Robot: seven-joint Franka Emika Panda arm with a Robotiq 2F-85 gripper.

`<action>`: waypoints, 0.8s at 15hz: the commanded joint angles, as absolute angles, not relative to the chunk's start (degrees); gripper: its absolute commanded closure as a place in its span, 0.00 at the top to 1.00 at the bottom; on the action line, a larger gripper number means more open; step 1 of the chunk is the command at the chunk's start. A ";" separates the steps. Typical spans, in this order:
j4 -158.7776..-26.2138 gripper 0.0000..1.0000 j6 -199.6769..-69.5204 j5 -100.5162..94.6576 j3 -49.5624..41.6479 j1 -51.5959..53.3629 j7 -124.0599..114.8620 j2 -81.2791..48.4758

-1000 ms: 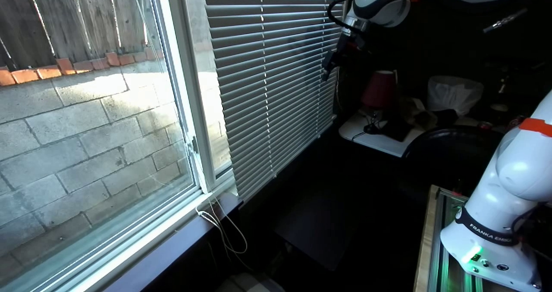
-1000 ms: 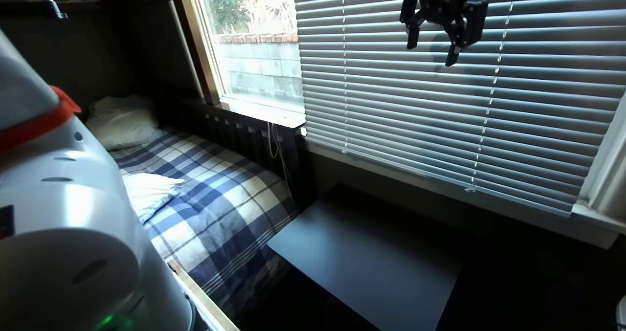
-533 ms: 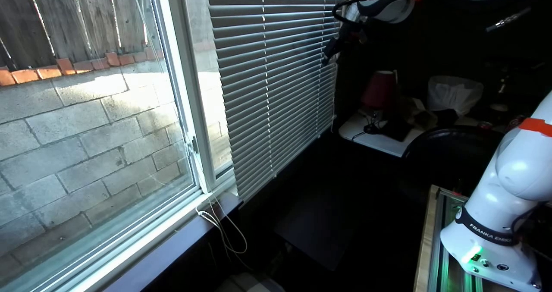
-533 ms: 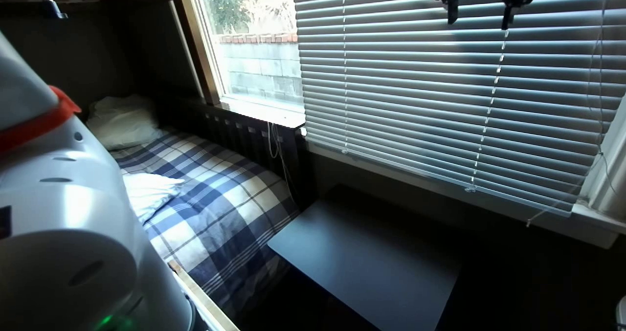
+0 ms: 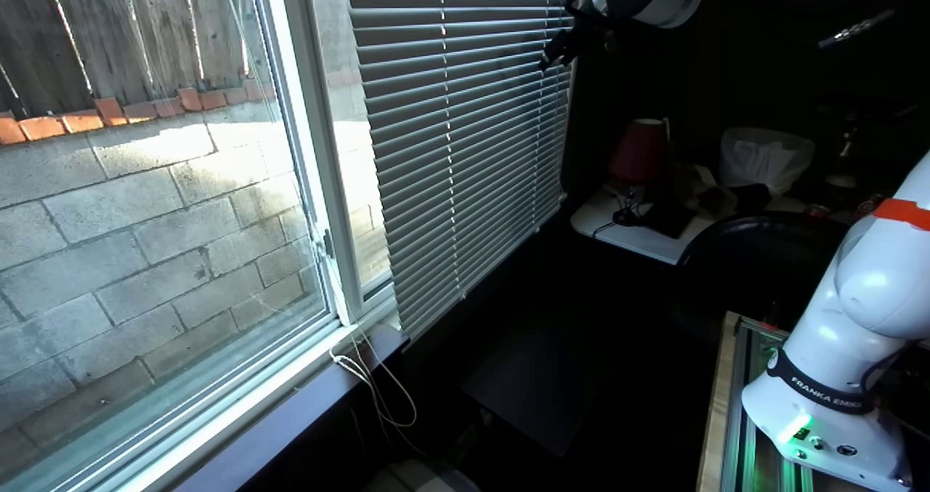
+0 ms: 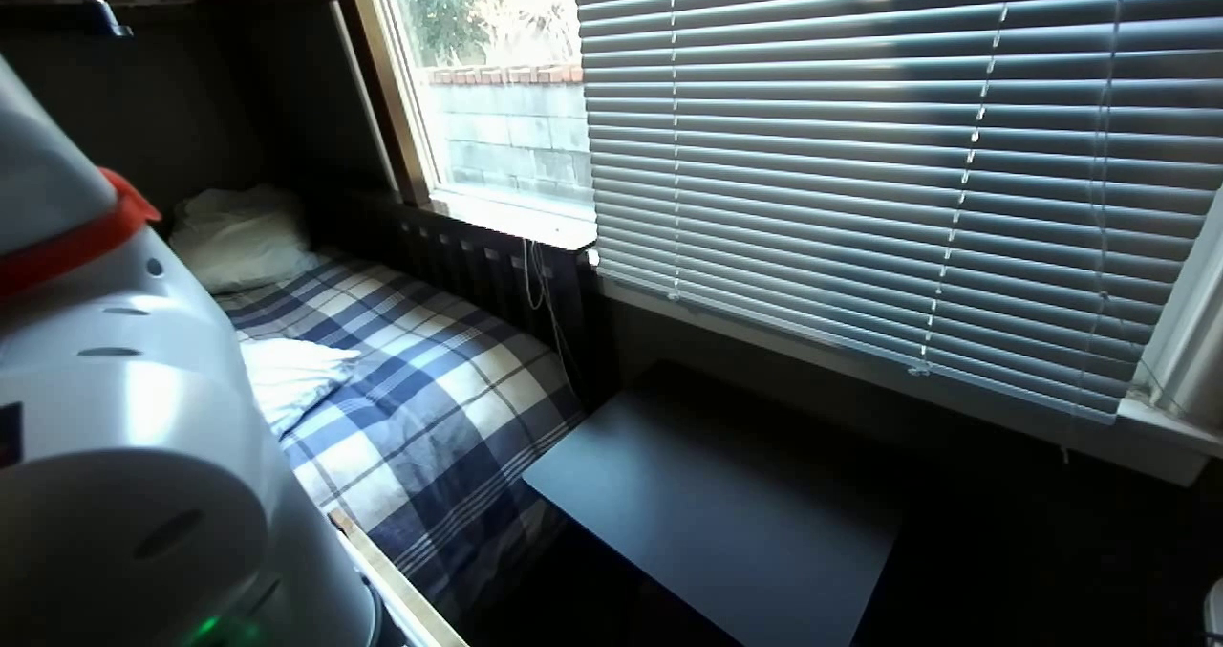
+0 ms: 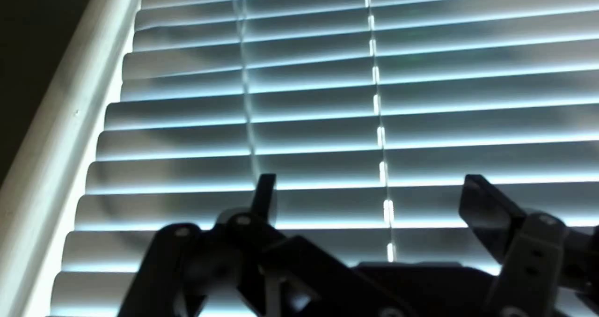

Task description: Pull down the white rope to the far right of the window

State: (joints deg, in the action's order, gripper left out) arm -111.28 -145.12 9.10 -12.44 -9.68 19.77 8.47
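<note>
- Your gripper (image 7: 369, 186) stands wide in the wrist view: its fingers (image 7: 266, 195) are well apart, and slats of the blind (image 7: 318, 136) show through the gap.
- In an exterior view you see the window (image 5: 320, 158) on the left, with the blind down over its far part.
- The white rope (image 6: 1101, 215) hangs in front of the blind's right part, between a slat cord (image 6: 973, 145) and the white trim (image 6: 1190, 341) at the right edge.
- In the wrist view, the rope's line meets the fingertip nearer the trim; you cannot tell whether they touch.
- In an exterior view, your gripper is dark and high up, at the blind's far end.
- Near left, a looped pale cord (image 5: 357, 370) hangs over the windowsill (image 5: 305, 408).
- Far right, a red lamp (image 5: 639, 150) stands on a white table (image 5: 643, 243).
</note>
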 commanded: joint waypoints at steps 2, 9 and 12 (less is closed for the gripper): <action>-108.91 1.00 -147.72 9.30 -13.86 -9.35 22.58 6.13; -106.49 0.35 -149.51 11.71 -14.06 -9.64 26.51 2.36; -106.25 0.11 -148.76 13.22 -13.66 -9.78 26.66 1.85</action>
State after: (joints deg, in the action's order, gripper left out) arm -107.20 -149.02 10.79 -13.76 -9.69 25.15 2.96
